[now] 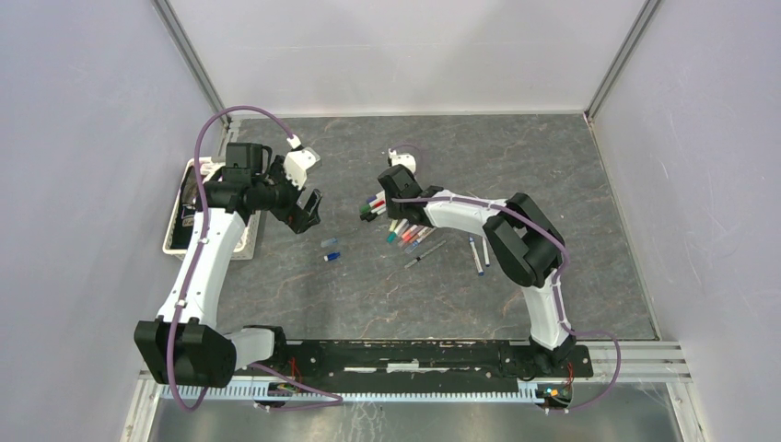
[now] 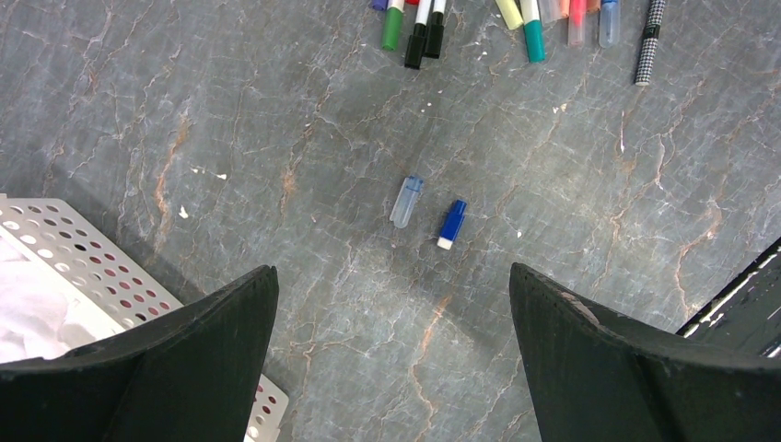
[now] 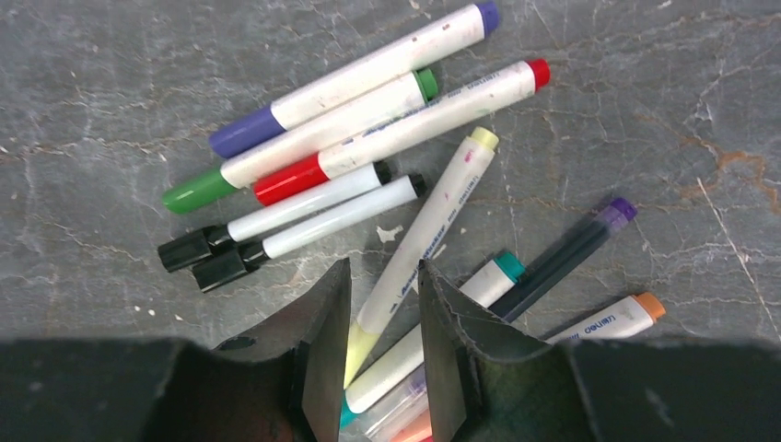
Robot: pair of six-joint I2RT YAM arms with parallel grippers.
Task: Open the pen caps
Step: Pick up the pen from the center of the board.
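Position: right gripper over the pens mid-table, jaws part-way apart astride the yellow pen, gaps either side (not clamped, as far as seen); barrel runs lengthwise out of the gap, yellow cap deep toward the wrist; left gripper gapes wide to the left, above a clear cap and a blue cap; flat grey table; neighbouring pens crowd close.

Two loose caps left of pen cluster — tray further left.
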